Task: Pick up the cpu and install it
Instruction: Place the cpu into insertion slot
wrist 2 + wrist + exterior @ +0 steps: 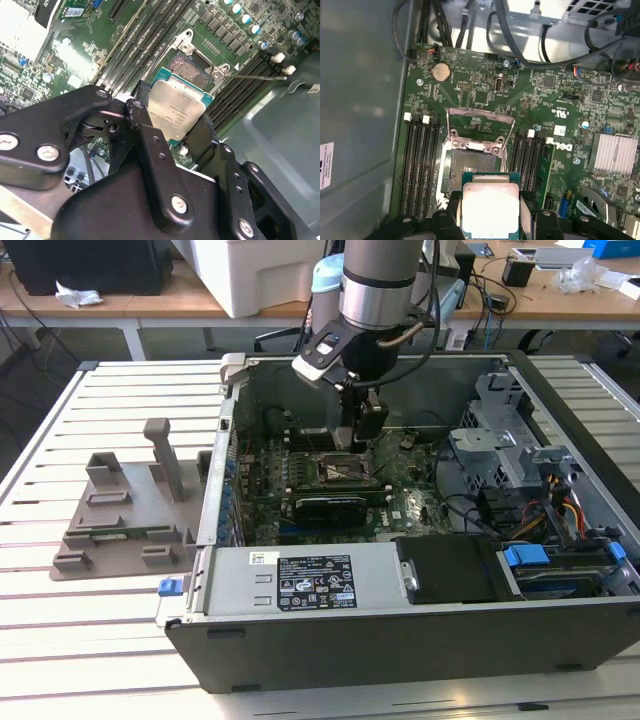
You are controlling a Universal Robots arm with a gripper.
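1. One black two-finger gripper (172, 120) is nearest the second wrist view's camera. Its fingers (147, 140) are closed onto opposite edges of the small flat square cpu with a silvery metal top (177, 112).
2. The cpu (490, 210) is held flat and overlaps one edge of the black square socket (470, 167). It is not seated: the pin field is bare and the thin metal load plate (480, 125) is hinged up. Can't tell the gap between chip and socket.
3. In the exterior view, the dark grey open computer case (400, 650) lies on its side on the white slatted table (60, 660). A grey metal power supply box (250, 585) sits along the case's near edge.
4. The green motherboard (410, 505) lies on the case floor, with the socket (345, 468) near its middle.
5. The gripper (362, 440) hangs from the grey arm (378, 280) directly over the socket.
6. A grey plastic fixture with upright posts (130, 510) is on the table beside the case, at the exterior view's left.
7. Wooden desks (150, 302) stand beyond the table's far edge.
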